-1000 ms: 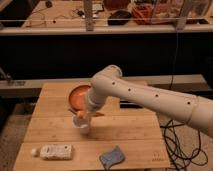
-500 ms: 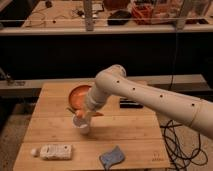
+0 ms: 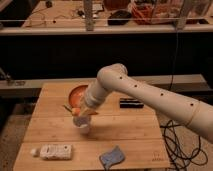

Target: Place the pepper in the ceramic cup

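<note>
The small orange pepper [image 3: 76,111] with a thin dark stem sticking out to the left is held in my gripper [image 3: 81,113]. It hangs just above the small white ceramic cup [image 3: 81,127], which stands on the wooden table [image 3: 130,135] left of centre. The gripper is shut on the pepper and comes down from my white arm [image 3: 145,92], which reaches in from the right. The gripper partly hides the cup's rim.
A round orange bowl [image 3: 76,92] sits behind the cup, partly hidden by the arm. A black flat item [image 3: 131,103] lies at the back right. A white bottle on its side and a blue-grey cloth [image 3: 112,156] lie near the front edge. Cables [image 3: 175,142] hang off the right.
The gripper with the pepper has shifted slightly over the cup, and the arm has leaned a little to the right. The cup and the other things have not moved.
</note>
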You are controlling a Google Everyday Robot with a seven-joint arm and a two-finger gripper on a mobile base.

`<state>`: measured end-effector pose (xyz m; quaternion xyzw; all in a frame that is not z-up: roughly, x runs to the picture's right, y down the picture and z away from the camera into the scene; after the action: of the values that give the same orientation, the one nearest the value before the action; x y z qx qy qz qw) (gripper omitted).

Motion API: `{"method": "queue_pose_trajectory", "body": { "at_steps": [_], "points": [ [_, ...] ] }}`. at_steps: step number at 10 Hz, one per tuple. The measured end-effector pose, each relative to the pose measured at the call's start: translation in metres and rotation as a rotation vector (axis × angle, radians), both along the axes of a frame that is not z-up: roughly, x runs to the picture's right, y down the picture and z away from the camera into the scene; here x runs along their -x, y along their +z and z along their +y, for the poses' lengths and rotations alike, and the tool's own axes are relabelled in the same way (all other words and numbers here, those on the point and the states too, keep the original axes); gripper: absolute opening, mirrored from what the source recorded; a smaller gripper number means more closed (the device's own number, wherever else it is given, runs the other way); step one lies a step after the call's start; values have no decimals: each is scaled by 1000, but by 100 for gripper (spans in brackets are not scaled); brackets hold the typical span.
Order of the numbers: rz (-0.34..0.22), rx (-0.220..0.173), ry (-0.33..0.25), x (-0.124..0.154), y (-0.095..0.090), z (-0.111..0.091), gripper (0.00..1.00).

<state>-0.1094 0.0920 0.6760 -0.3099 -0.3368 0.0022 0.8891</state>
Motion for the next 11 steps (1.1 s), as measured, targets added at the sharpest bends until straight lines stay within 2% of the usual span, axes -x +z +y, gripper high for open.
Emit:
{"method": "queue_pose_trajectory", "body": {
  "at_steps": [5,7,9,11],
  "points": [
    [-93,23,0,22,-8,3,0],
    [-166,50,27,31,-14,4,0],
    [-207,68,32,40,-20,7,0],
    [-222,89,35,44,-20,10,0]
  ]
}}
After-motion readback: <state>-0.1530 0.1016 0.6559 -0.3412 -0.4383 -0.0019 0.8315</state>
